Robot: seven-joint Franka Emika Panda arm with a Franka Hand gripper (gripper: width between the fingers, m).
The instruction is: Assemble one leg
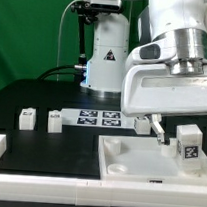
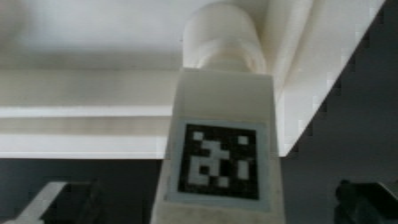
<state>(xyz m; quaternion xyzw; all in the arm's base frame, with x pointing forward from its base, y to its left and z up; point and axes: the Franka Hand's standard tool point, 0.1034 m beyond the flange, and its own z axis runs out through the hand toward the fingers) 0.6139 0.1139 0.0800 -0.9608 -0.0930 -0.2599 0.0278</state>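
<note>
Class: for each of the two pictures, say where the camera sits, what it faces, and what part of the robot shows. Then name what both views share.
Exterior view: off the arm, near table height, facing the board, the marker board and the arm; open gripper above the leg.
Wrist view: on the wrist, looking along the gripper at the leg; dark fingertips show.
Shared: the tagged leg and the board.

Robotics lab bench: black table [image 1: 42, 97], green backdrop curtain [image 1: 31, 31] at the far side, fiducial-tagged marker board [image 1: 98, 117], Franka arm [image 1: 170, 56] over white furniture parts.
</note>
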